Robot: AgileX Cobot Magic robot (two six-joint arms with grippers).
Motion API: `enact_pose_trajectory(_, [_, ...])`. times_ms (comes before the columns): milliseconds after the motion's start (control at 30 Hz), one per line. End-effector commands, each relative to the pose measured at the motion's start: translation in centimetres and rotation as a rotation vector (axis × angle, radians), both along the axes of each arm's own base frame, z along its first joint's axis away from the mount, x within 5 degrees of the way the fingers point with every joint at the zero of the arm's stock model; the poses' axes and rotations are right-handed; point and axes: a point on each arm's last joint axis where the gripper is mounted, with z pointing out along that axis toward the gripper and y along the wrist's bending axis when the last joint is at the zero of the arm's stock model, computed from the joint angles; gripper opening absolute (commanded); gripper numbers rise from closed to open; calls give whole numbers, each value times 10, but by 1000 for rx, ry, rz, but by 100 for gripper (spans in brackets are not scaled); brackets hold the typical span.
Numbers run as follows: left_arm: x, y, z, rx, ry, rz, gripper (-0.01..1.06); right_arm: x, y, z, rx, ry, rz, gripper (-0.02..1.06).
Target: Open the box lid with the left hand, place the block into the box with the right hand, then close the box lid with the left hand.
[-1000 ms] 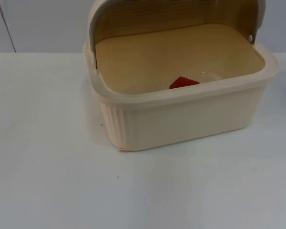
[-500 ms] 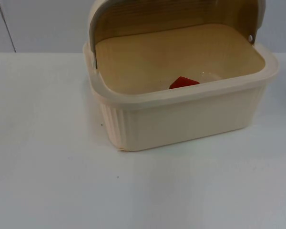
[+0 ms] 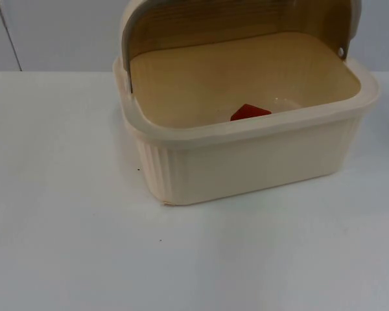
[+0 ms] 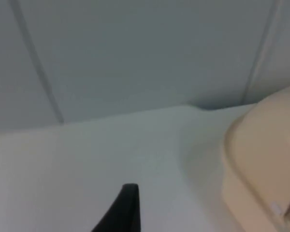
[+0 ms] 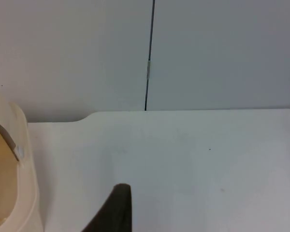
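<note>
One red block [image 3: 249,112] lies inside the open box [image 3: 246,162]; lid [image 3: 233,26] raised; both grippers' jaws: cannot tell.

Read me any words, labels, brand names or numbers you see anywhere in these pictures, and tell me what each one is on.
None: no text can be read on anything here.
The beige box has plain ribbed walls, and its raised lid bears no label.
The red block inside the box is unmarked.
The white table and the grey partition wall carry no sign, only seams and small specks.
</note>
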Motion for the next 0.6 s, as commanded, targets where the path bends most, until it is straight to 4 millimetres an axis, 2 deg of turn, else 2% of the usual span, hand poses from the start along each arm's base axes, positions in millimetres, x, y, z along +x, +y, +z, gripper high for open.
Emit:
enact_pose_trajectory(0, [8,-17,11,59,-37,-107,105,-2,-1,3,-8,-22,-1,105])
enact_pose_trajectory(100, [19,-35,22,79,-51,-170,105,-2,-1,3,-7,-16,-1,105])
enact_pose_trajectory(267, [57,-78,40,153,-82,-298,105,-2,-1,2,-6,-9,-1,105])
enact_pose_trajectory(300, [57,-78,40,153,-82,-298,105,-2,-1,2,-6,-9,-1,105])
enact_pose_trajectory(433, [82,-111,40,337,-121,-446,105,-2,-1,2,-6,-9,-1,105])
enact_pose_trajectory(500, [85,-115,40,353,-128,-460,105,-2,-1,2,-6,-9,-1,105])
enact_pose_trajectory(567, [95,-129,41,406,-159,-509,105,-2,-1,2,-6,-9,-1,105])
